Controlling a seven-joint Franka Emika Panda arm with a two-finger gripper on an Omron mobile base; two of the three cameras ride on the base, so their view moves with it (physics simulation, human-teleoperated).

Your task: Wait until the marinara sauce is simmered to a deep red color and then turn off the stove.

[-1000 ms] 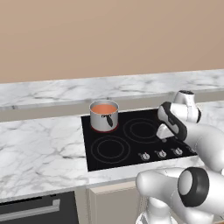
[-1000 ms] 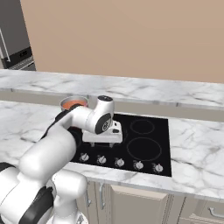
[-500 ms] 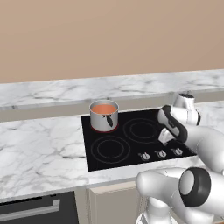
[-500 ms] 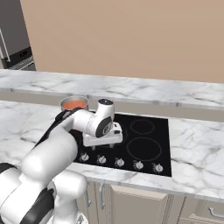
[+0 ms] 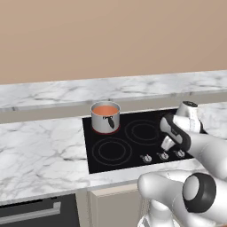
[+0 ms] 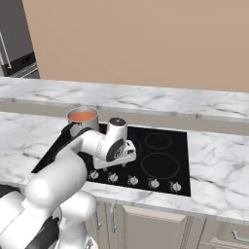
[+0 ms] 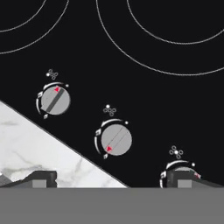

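From where I stand, the marinara sauce (image 5: 105,109) sits as an orange-red disc in a small steel saucepan (image 5: 105,119) on the rear left burner of the stove (image 5: 133,150). To my eye it is not yet a deep red, so the waiting part looks unfinished. The arm hangs low over the front edge of the cooktop, its gripper (image 7: 111,177) spread wide and holding nothing, poised above the row of silver knobs, presumably so it can act quickly. In the hand view the middle knob (image 7: 115,140) lies between the finger tips, with a neighbouring knob (image 7: 54,99) off to the side, its pointer turned differently
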